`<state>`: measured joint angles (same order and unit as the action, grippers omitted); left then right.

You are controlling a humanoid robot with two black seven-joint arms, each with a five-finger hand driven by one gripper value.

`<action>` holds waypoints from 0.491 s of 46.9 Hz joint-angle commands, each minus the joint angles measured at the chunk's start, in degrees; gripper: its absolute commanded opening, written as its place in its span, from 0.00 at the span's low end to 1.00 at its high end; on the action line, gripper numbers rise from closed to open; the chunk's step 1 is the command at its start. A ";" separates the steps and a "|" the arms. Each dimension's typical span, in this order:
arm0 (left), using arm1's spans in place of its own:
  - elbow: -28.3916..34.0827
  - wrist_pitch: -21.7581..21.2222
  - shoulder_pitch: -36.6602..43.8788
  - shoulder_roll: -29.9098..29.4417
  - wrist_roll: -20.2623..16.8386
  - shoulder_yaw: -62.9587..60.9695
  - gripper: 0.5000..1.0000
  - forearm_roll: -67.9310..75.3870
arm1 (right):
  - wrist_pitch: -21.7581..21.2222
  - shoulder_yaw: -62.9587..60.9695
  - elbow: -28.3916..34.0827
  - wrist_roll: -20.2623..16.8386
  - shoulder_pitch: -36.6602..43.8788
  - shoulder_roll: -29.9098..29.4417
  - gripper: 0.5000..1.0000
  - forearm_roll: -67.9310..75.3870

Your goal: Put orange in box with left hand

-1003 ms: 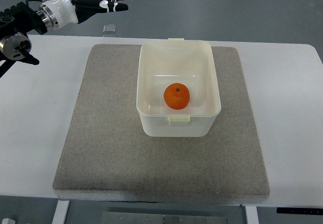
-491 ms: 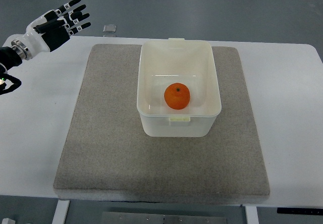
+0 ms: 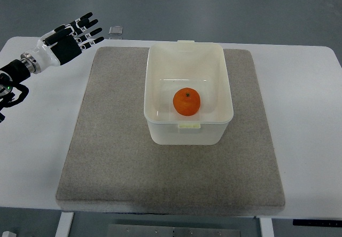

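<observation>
Orange (image 3: 187, 101) already sits in the box (image 3: 189, 55), mid-mat. Left hand (image 3: 68, 37) hovers well off to the left over the table's (image 3: 32, 130) far-left corner, fingers spread, empty; orange lies to its right and nearer the camera.

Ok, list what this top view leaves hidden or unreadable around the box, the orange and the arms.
- Underside of the orange: hidden by the fruit itself, so its contact with the box floor is unseen.
- Left hand: its arm is cut off by the picture's left edge.
- Right arm: entirely outside the top view.
- Small object beyond the table: too small to identify.
- Mat beneath the box: covered by it.
</observation>
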<state>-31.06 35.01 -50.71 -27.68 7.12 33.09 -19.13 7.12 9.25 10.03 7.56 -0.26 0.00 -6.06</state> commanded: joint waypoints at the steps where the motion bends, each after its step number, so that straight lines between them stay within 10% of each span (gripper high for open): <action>1: 0.04 -0.01 0.26 -0.01 0.00 0.40 0.99 -0.20 | 0.00 -0.02 -0.01 0.00 0.00 0.00 0.86 0.00; 23: 0.04 -0.01 0.97 -0.19 -0.18 0.66 0.98 -0.11 | 0.09 -0.11 -0.01 0.00 0.00 0.00 0.86 0.00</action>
<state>-31.05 35.01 -49.75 -27.75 6.95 33.75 -19.26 7.12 9.23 10.03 7.56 -0.26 0.00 -6.06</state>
